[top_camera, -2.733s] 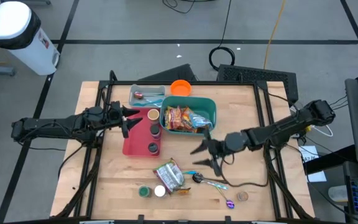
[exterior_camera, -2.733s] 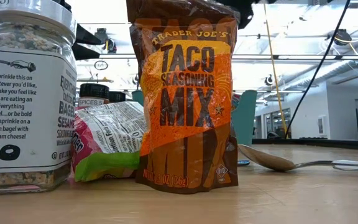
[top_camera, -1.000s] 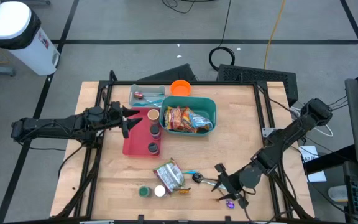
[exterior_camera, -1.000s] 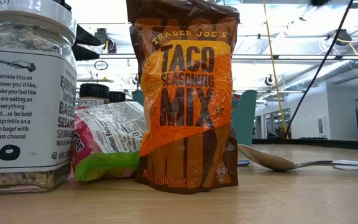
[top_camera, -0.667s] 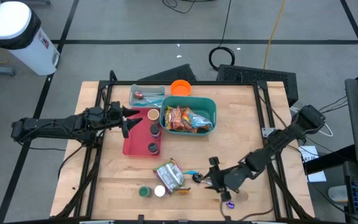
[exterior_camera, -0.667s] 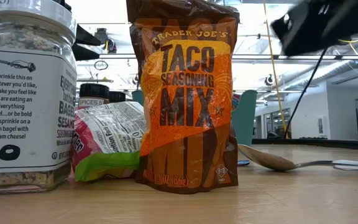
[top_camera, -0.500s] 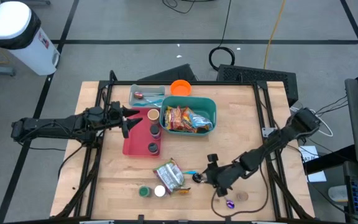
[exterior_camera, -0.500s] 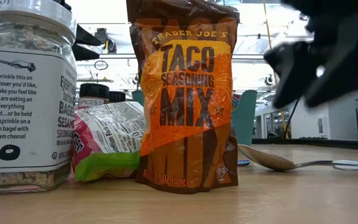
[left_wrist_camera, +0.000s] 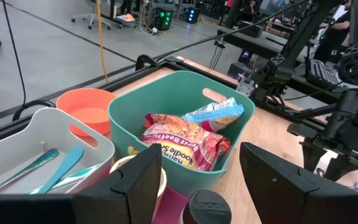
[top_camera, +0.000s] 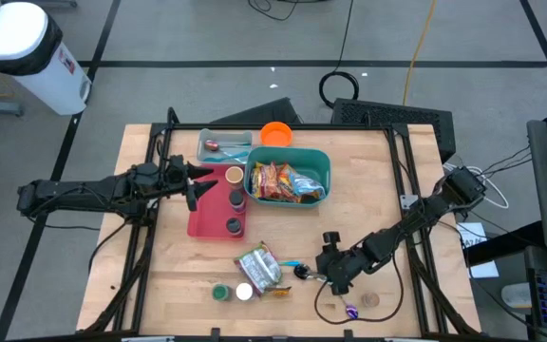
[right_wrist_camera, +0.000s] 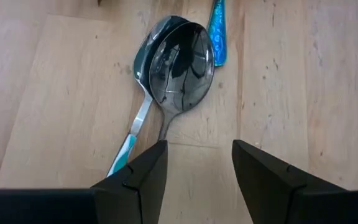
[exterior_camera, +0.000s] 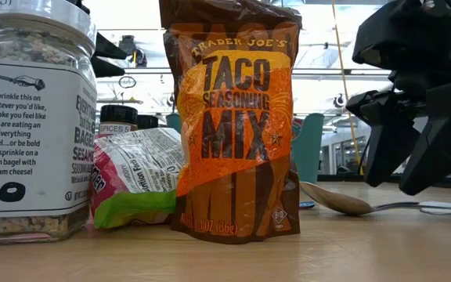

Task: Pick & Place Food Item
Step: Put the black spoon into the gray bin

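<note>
A brown and orange taco seasoning packet (top_camera: 257, 268) (exterior_camera: 237, 125) stands upright on its bottom edge near the table's near edge. A pink and green snack packet (exterior_camera: 131, 184) lies behind it. My right gripper (top_camera: 319, 273) (exterior_camera: 394, 186) (right_wrist_camera: 196, 147) is open and empty, low over two spoons (right_wrist_camera: 178, 59) that lie on the table just right of the packet. My left gripper (top_camera: 194, 185) (left_wrist_camera: 201, 149) is open and empty at the left, beside the red tray (top_camera: 207, 220). A teal bin (top_camera: 323, 169) (left_wrist_camera: 166, 102) holds several snack packets.
Two small jars (top_camera: 232, 293), one a seasoning jar (exterior_camera: 30, 117), stand left of the packet. A purple item (top_camera: 351, 311) and a brown disc (top_camera: 369, 299) lie near the near edge. A grey bin (top_camera: 224, 145) with utensils and an orange bowl (top_camera: 275, 134) sit at the far side.
My right gripper has gone a little toward the near edge of the table, to the spoons beside the taco packet, and has come down low over them. It has stayed open. The packets and jars have not moved.
</note>
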